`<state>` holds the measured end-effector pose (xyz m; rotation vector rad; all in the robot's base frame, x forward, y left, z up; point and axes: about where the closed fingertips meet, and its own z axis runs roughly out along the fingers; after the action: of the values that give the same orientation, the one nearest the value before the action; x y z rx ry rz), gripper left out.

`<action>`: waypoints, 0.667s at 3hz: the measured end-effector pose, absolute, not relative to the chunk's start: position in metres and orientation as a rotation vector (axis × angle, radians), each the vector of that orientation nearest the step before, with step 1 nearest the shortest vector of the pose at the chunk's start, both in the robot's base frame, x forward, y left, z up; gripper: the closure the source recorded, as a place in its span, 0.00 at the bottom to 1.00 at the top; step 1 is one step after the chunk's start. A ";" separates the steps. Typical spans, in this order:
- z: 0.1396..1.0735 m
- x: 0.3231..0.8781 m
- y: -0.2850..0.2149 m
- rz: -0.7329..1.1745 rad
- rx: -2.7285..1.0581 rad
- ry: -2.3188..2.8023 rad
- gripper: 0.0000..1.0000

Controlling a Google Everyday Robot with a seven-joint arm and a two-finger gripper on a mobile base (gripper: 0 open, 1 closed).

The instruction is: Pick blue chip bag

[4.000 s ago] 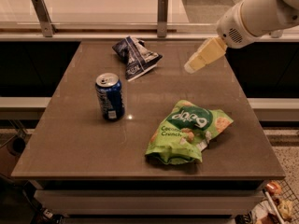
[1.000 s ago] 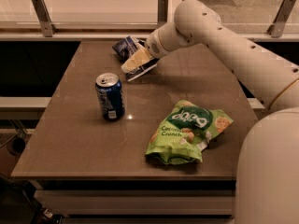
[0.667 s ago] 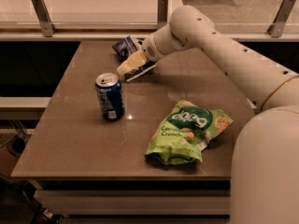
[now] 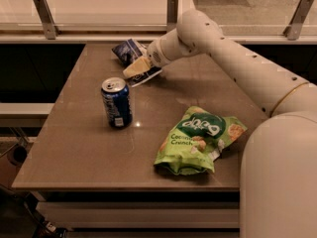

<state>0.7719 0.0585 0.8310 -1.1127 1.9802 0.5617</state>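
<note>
The blue chip bag [image 4: 127, 51] is a small dark navy foil bag with white print, lying at the far middle of the brown table [image 4: 89, 148]. My gripper [image 4: 134, 68] has cream-coloured fingers and sits right on top of the bag's near right part, hiding some of it. My white arm reaches in from the right foreground across the table to it.
A blue soda can [image 4: 116, 103] with a silver top stands upright left of centre, in front of the bag. A larger bright green snack bag [image 4: 198, 139] lies at the near right. A railing with metal posts [image 4: 172, 11] runs behind the table.
My gripper came in from the right and down onto the blue chip bag. Over the last second it has shifted only slightly on the bag. The can and green bag have not moved.
</note>
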 end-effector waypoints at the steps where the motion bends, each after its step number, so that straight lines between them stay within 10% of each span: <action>1: 0.829 0.772 0.061 0.566 -1.116 1.981 0.64; 2: 0.827 0.771 0.064 0.569 -1.120 1.982 0.88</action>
<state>0.7712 0.0635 0.8267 -1.1202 1.9824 0.5693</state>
